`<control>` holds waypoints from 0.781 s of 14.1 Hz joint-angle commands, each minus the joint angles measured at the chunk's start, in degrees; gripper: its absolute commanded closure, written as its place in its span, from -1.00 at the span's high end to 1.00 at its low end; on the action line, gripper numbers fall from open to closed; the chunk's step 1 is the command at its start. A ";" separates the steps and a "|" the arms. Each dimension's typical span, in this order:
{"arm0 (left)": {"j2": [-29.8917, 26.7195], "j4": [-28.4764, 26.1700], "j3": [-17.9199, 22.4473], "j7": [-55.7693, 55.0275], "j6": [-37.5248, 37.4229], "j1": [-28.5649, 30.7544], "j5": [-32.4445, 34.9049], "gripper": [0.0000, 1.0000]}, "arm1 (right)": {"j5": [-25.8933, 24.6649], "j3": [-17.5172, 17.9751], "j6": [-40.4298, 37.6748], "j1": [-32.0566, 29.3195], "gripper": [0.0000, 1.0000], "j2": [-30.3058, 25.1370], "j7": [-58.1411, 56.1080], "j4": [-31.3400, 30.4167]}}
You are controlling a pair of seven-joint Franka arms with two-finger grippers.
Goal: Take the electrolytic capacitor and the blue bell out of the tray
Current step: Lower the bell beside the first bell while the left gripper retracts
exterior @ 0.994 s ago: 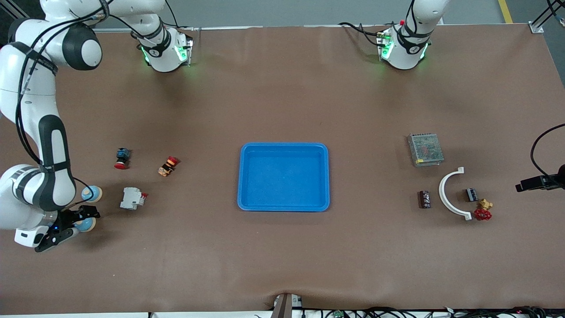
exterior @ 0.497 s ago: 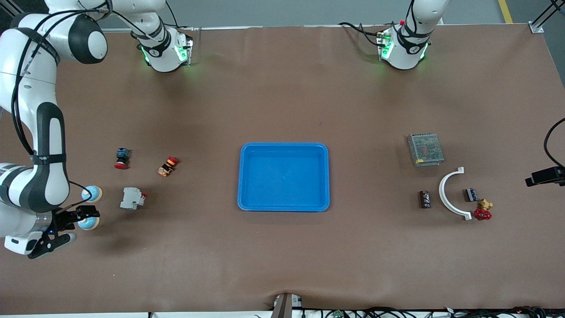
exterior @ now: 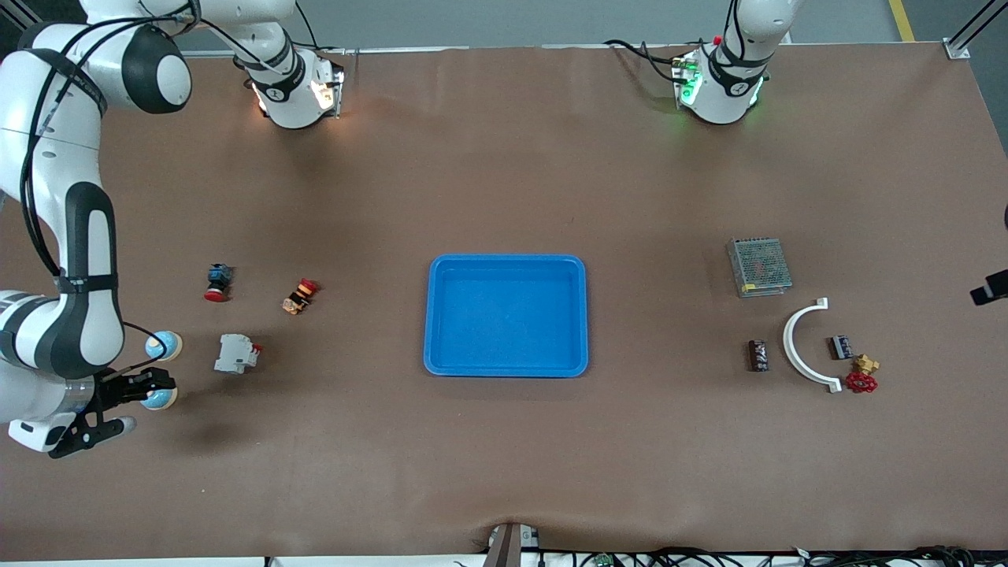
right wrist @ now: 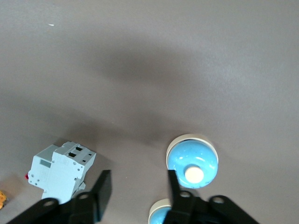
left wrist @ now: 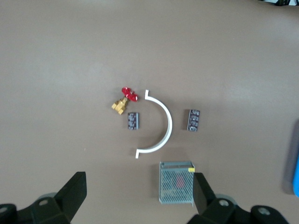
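Tray (exterior: 506, 264) holds nothing; open surface (exterior: 504, 457) all round. Right tool (right wrist: 135, 186) half-open, grasping nothing, by blue bell (exterior: 160, 396). Left tool (left wrist: 138, 193) wide open, unloaded.

The shallow bright-blue tray (exterior: 507, 263) sits mid-table. The dark electrolytic capacitor (exterior: 757, 355) lies toward the left arm's end; two blue bells (exterior: 164, 345) rest at the right arm's end.

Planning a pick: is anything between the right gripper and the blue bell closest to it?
Nothing visible does. The right gripper is open right beside that blue bell. The second bell and the circuit breaker sit off that line, farther from the front camera.
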 commanded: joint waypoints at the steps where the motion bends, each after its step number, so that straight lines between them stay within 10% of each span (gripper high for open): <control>1: -5.72 -0.74 0.52 0.07 -2.86 0.93 -2.01 1.00 | 1.06 0.37 0.37 -0.72 -1.00 -0.09 1.96 -1.65; 4: -9.85 -1.53 6.81 0.51 -3.91 -3.52 -4.88 1.00 | 1.76 0.45 4.92 -1.16 -1.00 -0.27 1.88 -5.42; 8: -16.10 -2.67 28.26 1.30 -4.18 -20.04 -17.29 1.00 | 1.85 0.45 7.75 -1.69 -1.00 -0.44 1.61 -7.10; 11: -16.19 -2.33 34.24 0.42 -4.18 -27.68 -17.39 1.00 | 1.85 0.54 10.56 -1.87 -1.00 -0.53 1.08 -8.86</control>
